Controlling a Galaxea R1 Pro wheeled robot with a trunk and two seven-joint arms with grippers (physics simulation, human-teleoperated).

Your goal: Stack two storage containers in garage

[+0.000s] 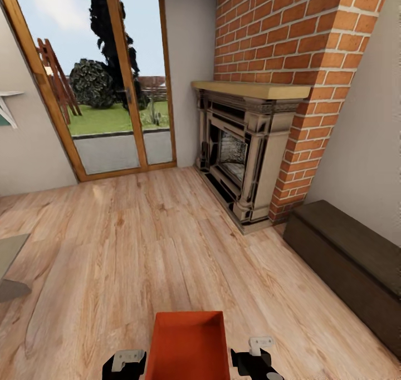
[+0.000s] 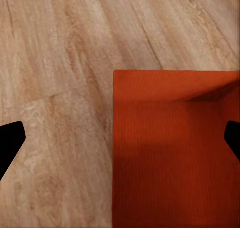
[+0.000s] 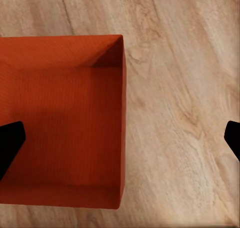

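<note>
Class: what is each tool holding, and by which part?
Nothing clamped: the left tool and right tool stand open astride side walls of the storage container.

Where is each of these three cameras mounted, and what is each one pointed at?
Head view: on the robot's head, facing forward and down at the fireplace, glass door and storage container; both end effectors show, left, right.
Left wrist view: by the left end effector, facing down at the container's wall and the wood floor; dark fingertips show.
Right wrist view: by the right end effector, facing down likewise.
All share the container.
</note>
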